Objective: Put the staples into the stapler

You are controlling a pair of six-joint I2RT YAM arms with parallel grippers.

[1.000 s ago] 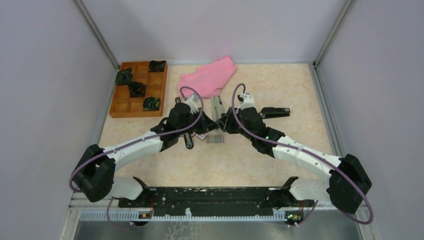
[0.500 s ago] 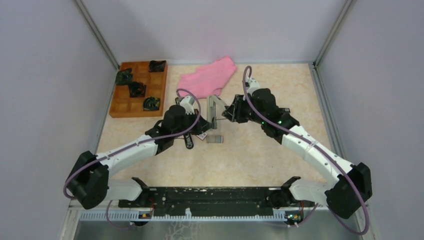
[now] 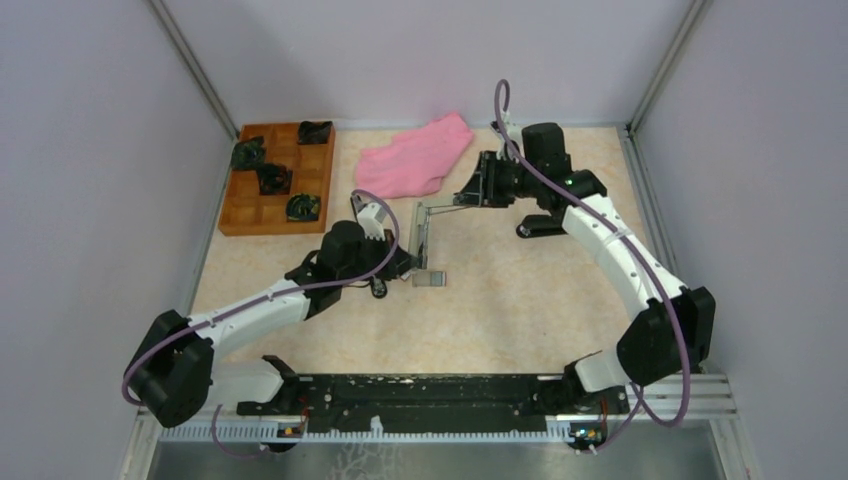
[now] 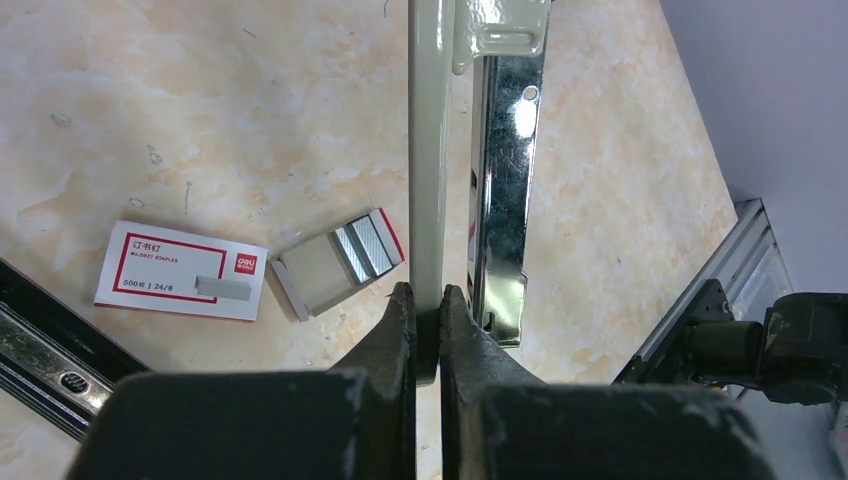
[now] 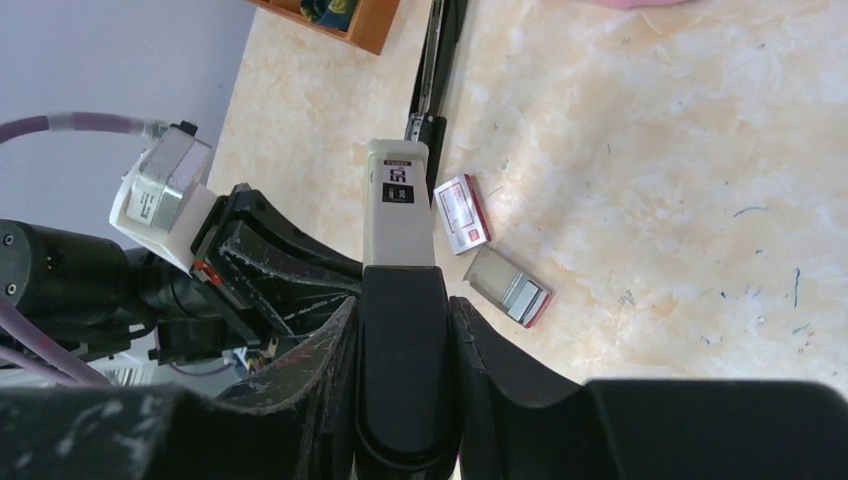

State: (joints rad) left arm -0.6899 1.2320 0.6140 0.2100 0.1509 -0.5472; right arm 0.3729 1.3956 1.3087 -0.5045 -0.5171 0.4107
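Since 1 second ago the right arm has swung up and away to the far right, hinging the stapler (image 3: 421, 232) open into an L. The staples (image 4: 362, 247) lie in a small open box (image 4: 312, 280) on the table (image 4: 200, 120), just right of the left gripper (image 4: 428, 305). That gripper's 2 fingers are pressed together on the stapler's thin beige edge. The chrome magazine (image 4: 500, 200) runs just to its right. The right gripper (image 5: 405, 300) pinches the stapler's lifted upper arm between part-closed fingers.
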